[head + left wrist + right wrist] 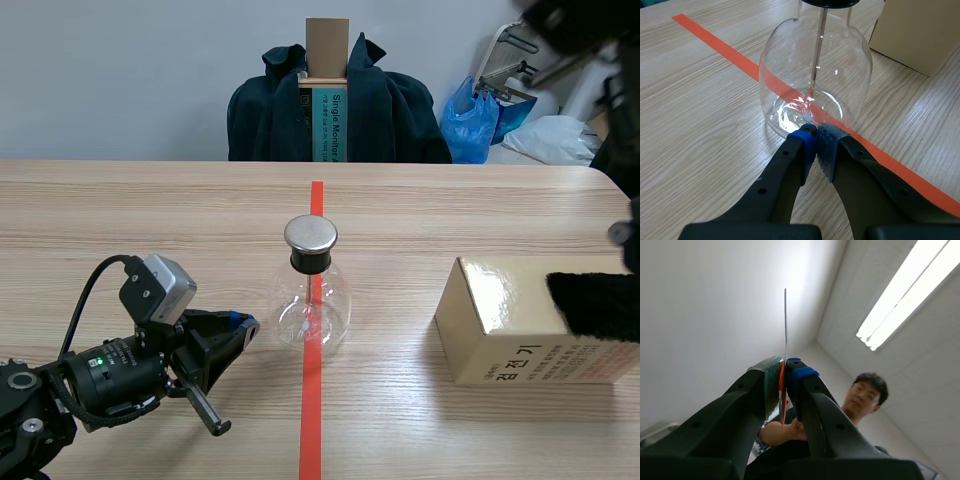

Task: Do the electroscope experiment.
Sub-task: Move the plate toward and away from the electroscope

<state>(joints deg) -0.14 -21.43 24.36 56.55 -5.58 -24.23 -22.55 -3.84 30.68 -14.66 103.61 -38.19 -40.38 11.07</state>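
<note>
Your left gripper (pixel 815 137) lies low on the pale wooden table (pixel 150 220), at about 8 o'clock from the clear round-bellied glass flask (pixel 312 305). Its 2 fingers are pressed together with nothing between them: the blue pad (pixel 805 145) and the grey dotted pad (pixel 827 147) meet tip to tip. Those tips point at the foot of the flask's wall, just beside it; you cannot tell whether they touch the glass.

The flask stands upright on the orange-red tape line (pixel 314 420) at the table's middle. A black stopper (pixel 310 262) closes it and carries a flat round silver metal disc (pixel 311 234). A thin metal rod (pixel 819 45) hangs from the stopper into the belly.

At 3 o'clock from the flask, well apart, a shiny gold cardboard box (pixel 520 320) lies flat, with a black fuzzy cloth (pixel 595 305) on its top.

Your right arm (pixel 575 25) is raised at 1 o'clock from the flask. The right gripper (pixel 784 372) points toward the ceiling and pinches a thin flat strip (pixel 785 320), seen edge-on, which stands up past the fingertips. A person (pixel 775 432) shows behind it.

At 12 o'clock, beyond the table, a dark jacket (pixel 390 110) hangs over a chair.
</note>
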